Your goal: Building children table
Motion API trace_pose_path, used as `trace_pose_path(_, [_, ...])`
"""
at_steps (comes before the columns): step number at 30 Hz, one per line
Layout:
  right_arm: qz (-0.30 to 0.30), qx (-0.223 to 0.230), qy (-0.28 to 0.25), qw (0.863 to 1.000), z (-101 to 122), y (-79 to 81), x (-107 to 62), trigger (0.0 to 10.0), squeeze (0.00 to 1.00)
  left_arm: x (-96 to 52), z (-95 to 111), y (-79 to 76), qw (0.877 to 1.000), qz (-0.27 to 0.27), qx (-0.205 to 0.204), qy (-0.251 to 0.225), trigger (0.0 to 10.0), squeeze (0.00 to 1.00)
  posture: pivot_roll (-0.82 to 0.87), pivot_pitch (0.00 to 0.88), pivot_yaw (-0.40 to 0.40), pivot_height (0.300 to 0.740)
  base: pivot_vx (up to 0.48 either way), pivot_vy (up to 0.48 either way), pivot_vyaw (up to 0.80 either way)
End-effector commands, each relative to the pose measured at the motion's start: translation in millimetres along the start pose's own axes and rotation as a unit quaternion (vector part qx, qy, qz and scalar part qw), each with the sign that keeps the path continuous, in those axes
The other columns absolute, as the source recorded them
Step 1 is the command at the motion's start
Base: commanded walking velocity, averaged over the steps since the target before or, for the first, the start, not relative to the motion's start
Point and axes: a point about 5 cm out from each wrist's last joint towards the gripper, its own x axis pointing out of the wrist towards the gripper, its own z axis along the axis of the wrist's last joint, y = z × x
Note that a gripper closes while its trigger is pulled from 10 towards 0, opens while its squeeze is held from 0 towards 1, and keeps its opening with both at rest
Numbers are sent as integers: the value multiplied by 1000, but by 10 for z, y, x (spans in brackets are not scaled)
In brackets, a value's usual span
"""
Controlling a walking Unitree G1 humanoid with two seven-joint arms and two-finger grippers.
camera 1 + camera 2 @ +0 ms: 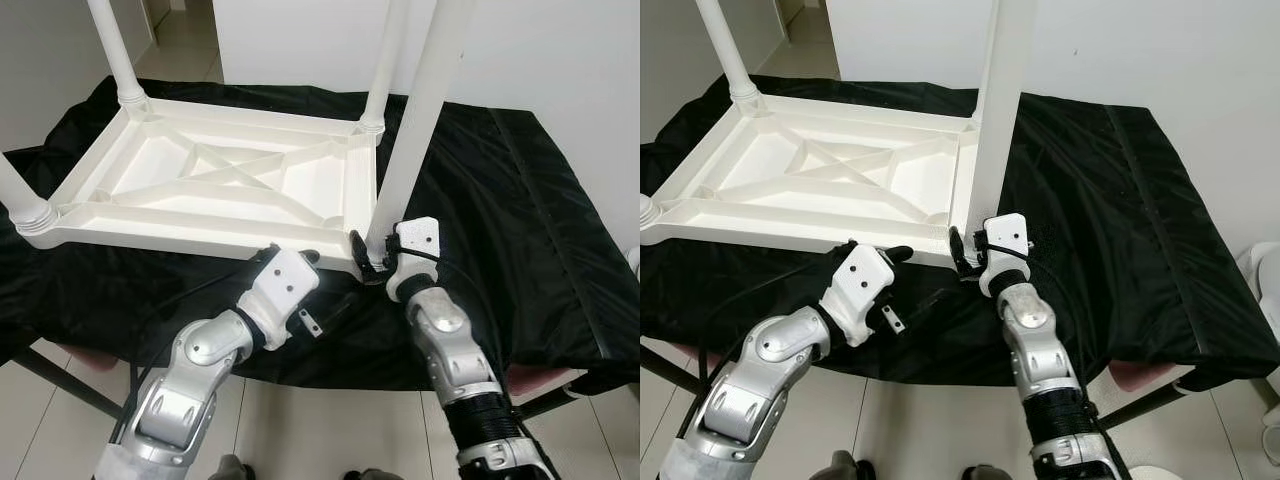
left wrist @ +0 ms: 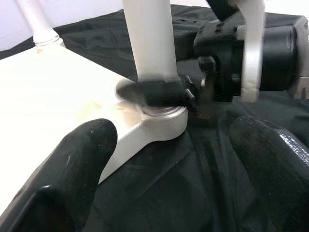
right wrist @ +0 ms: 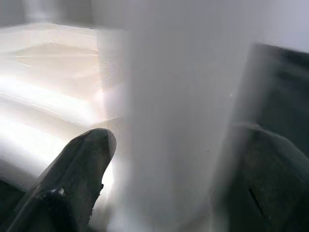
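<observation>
Right gripper (image 1: 372,255) is clamped around the base of the near-right leg (image 1: 415,120), right where it meets the corner socket of the upside-down tabletop (image 1: 215,180) lying on the black cloth (image 1: 500,220). Left gripper (image 1: 312,262) sits just beside that same corner with its fingers (image 2: 72,159) spread apart, holding nothing.

If it's seating or twisting that leg in, I'd keep the leg dead upright and brace the tabletop edge with the left so the frame doesn't slide on the cloth.

Count: one tabletop, four legs standing up, one per corner, two grippers.
</observation>
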Motion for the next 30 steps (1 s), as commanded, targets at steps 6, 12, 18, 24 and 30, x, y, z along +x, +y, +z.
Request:
trace_pose_path(6, [96, -39, 15, 995, -51, -118, 25, 10000, 0, 13, -54, -6, 1000, 14, -4, 11, 10000, 0, -83, 94, -7, 740, 0, 0, 0])
trace_pose_path(12, [118, -57, 30, 991, -80, -205, 77, 10000, 0, 26, -50, 12, 1000, 17, -3, 11, 10000, 0, -81, 96, -11, 740, 0, 0, 0])
trace_pose_path(18, [141, -55, 36, 988, -104, -244, 117, 10000, 0, 19, -45, 16, 1000, 20, -2, 10, 10000, 0, -71, 99, -13, 740, 0, 0, 0])
trace_pose_path(24, [153, -51, 31, 986, -105, -259, 148, 10000, 0, 9, -47, 19, 1000, 21, -1, 11, 10000, 0, -68, 97, -13, 740, 0, 0, 0])
trace_pose_path(30, [152, -49, 28, 987, -107, -258, 165, 10000, 0, 16, -37, 23, 1000, 19, 1, 9, 10000, 0, -70, 86, -9, 740, 0, 0, 0])
